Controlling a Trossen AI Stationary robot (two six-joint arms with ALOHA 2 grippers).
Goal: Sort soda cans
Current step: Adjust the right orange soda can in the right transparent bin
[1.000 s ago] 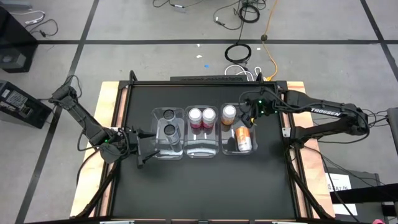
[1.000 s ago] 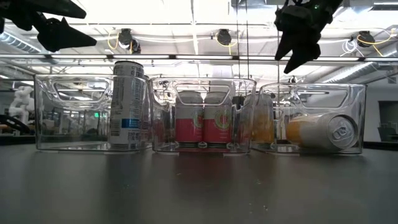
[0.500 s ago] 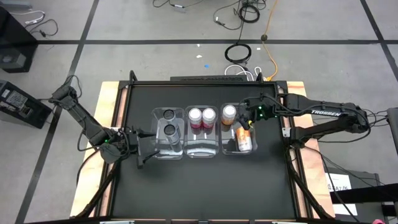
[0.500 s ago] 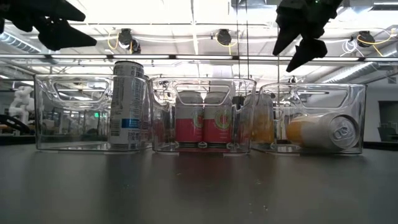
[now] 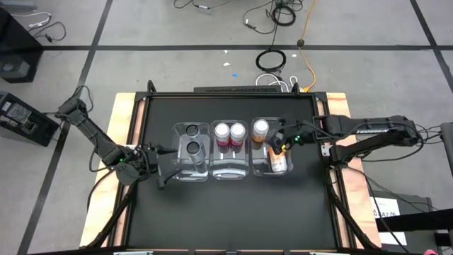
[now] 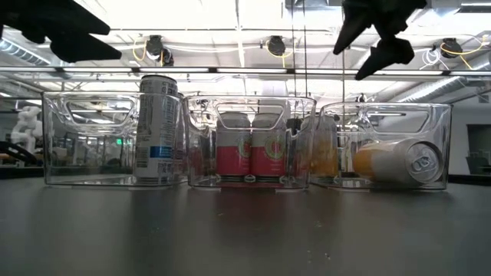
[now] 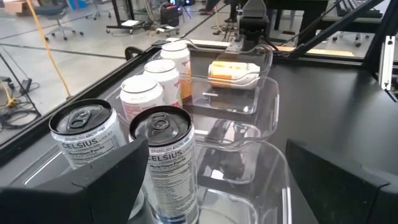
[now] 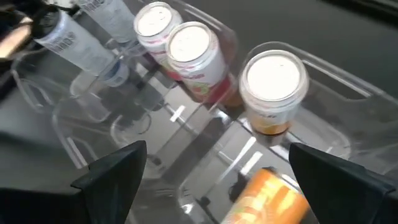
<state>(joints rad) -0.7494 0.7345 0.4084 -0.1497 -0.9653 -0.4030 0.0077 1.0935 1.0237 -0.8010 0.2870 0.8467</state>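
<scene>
The right gripper is reaching for the tipped orange can in the right bin. Both grippers' jaws are wide, empty. Sorting looks unfinished.

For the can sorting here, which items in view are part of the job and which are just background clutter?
Part of the job:
- two silver cans, left bin
- two pink-red cans, middle bin
- upright orange can and tipped orange can, right bin
- three clear bins

Just lying about:
- coiled cables on the floor
- black box beside the table
</scene>
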